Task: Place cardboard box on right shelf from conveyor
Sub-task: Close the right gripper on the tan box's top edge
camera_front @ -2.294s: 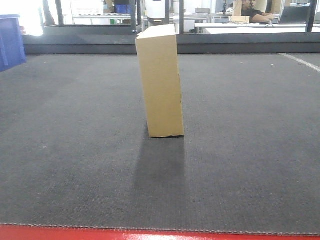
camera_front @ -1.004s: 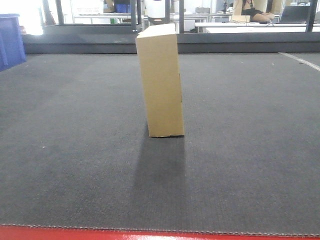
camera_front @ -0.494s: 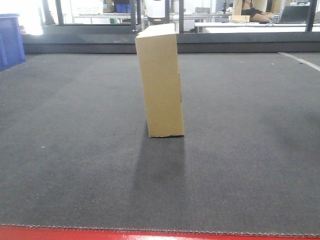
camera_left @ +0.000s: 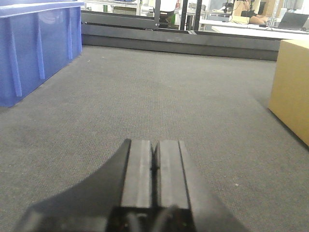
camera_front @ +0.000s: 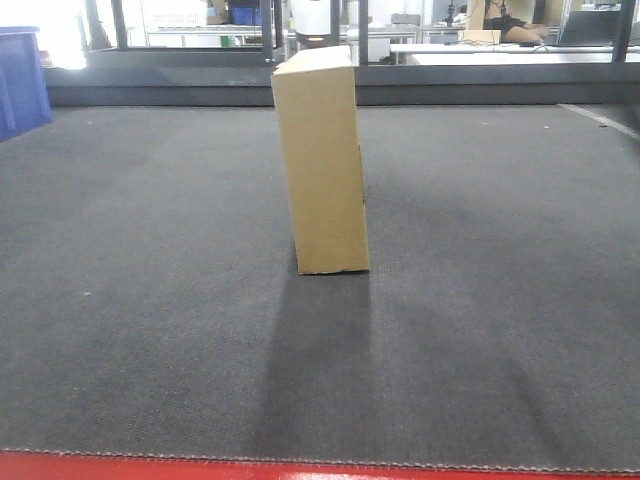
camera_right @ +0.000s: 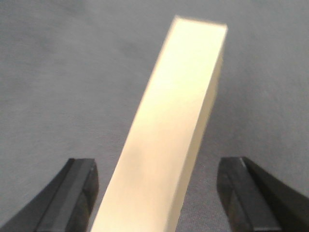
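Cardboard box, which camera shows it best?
The exterior front-facing view: the whole cardboard box stands upright on the conveyor. The left wrist view catches only one corner at the frame's right edge; the right wrist view shows its blurred top between the right gripper's open jaws.

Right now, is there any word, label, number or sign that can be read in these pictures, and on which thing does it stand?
None: no text is readable in any view.
cardboard box: visible faces plain, no print or label.
blue bin: no marking shows.
pale panel far behind the conveyor: any marks are too small and blurred to read.
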`<state>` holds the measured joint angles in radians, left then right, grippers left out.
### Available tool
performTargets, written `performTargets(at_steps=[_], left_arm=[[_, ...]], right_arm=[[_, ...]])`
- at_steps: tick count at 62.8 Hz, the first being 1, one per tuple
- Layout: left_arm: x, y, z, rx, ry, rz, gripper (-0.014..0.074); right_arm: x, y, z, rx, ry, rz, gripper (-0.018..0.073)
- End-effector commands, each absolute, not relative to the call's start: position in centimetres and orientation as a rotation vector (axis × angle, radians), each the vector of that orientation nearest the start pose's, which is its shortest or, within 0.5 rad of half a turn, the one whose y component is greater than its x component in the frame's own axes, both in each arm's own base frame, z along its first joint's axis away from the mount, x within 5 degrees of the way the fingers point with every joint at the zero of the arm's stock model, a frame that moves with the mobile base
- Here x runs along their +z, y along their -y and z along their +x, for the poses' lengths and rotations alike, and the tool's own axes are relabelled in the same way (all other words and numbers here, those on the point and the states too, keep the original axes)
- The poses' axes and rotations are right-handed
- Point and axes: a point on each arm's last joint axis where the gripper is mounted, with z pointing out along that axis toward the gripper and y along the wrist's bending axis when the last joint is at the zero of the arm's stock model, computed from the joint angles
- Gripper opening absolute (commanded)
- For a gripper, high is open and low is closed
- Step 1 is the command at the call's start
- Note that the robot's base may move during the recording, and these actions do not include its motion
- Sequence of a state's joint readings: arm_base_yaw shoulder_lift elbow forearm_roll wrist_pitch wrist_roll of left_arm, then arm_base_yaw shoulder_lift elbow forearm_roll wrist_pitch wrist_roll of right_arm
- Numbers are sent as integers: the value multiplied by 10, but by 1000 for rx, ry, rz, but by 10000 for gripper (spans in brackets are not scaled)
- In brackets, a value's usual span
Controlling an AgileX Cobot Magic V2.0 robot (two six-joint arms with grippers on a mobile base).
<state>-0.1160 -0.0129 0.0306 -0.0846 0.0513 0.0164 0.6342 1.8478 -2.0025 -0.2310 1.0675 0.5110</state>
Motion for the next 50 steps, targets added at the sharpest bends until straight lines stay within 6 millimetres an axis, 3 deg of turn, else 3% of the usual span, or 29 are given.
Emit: performTargets(at_steps=[1, 9, 19, 50], left_arm=[[209, 6, 55, -161, -1448, 27, -119], [209, 6, 55, -161, -1448, 27, -119], [209, 6, 55, -161, -1448, 27, -119], [209, 6, 55, -161, -1448, 27, -119]], right_arm=[[428, -236, 347, 240, -2303, -125, 604], [414, -252, 366, 198, -2364, -101, 604], [408, -257, 377, 154, -2364, -78, 604], [414, -250, 378, 89, -2331, -71, 604]])
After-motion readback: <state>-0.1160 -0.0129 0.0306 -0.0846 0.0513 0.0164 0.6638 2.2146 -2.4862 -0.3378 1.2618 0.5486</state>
